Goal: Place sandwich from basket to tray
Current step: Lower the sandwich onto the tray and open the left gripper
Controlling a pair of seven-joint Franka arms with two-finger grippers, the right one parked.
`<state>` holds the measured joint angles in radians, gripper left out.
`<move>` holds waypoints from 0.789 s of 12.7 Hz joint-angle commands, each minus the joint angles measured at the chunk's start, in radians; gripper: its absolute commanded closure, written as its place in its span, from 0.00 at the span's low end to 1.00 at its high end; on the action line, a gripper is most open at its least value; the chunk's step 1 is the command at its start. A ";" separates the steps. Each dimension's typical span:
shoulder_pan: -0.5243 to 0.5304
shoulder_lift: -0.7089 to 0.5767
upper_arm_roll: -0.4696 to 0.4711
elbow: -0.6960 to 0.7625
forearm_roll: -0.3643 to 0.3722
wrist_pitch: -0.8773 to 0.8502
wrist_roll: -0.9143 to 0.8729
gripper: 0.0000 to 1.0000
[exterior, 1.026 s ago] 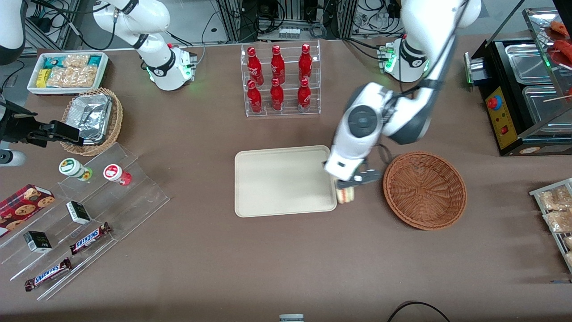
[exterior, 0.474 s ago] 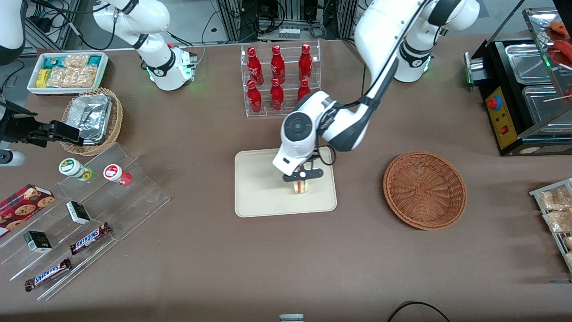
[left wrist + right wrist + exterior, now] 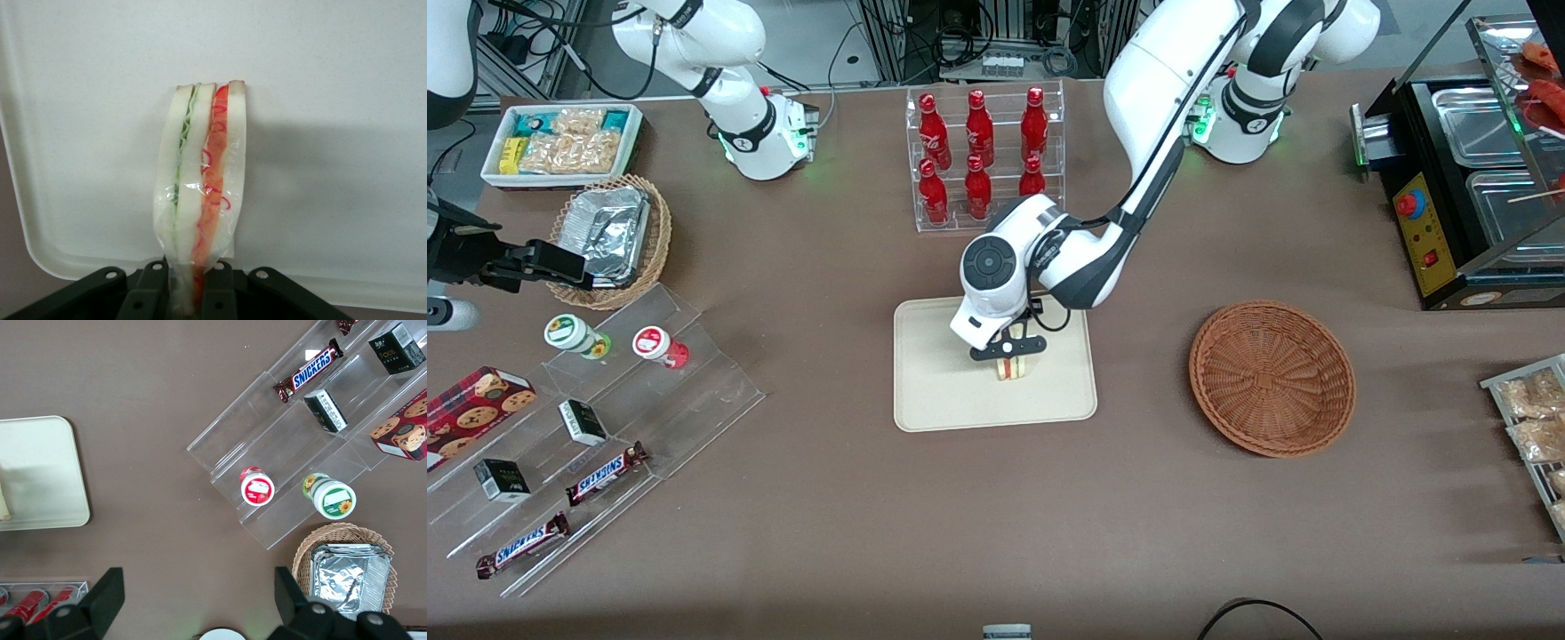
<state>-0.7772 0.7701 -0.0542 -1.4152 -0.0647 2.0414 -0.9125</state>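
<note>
- Hanging from the gripper (image 3: 1009, 348), the sandwich (image 3: 1010, 368) is pinched at one end between closed fingers, its bread and red and green filling stripes pointing down at the tray (image 3: 934, 400).
- Seen from the wrist camera, the sandwich (image 3: 200, 193) is over the tray's pale surface (image 3: 347, 100), well inside the rim, with the fingers (image 3: 152, 293) clamped on its wrapped end.
- Whether its lower tip already touches the tray cannot be told; a shadow lies close beside it, so I judge it low.
- Setting it down well probably means lowering straight until the tip bears on the tray, then parting the fingers slowly so the wedge tips flat rather than bouncing.
- It stands tall and narrow, so a release from height could let it topple toward the rim; the middle of the tray gives room for that.
- The wrap looks slippery and soft, so lifting straight up after release should avoid dragging it.
- The basket (image 3: 1272, 378) sits well apart toward the working arm's end, holding nothing, and a rack of red bottles (image 3: 983, 160) stands farther from the front camera than the tray.
</note>
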 commanded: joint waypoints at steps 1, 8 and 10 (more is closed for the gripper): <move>-0.020 0.028 0.014 0.056 -0.014 -0.040 -0.025 1.00; -0.020 0.034 0.016 0.056 -0.012 -0.032 -0.057 0.79; -0.020 0.037 0.016 0.056 -0.007 -0.030 -0.045 0.10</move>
<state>-0.7820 0.7856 -0.0539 -1.3952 -0.0647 2.0302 -0.9527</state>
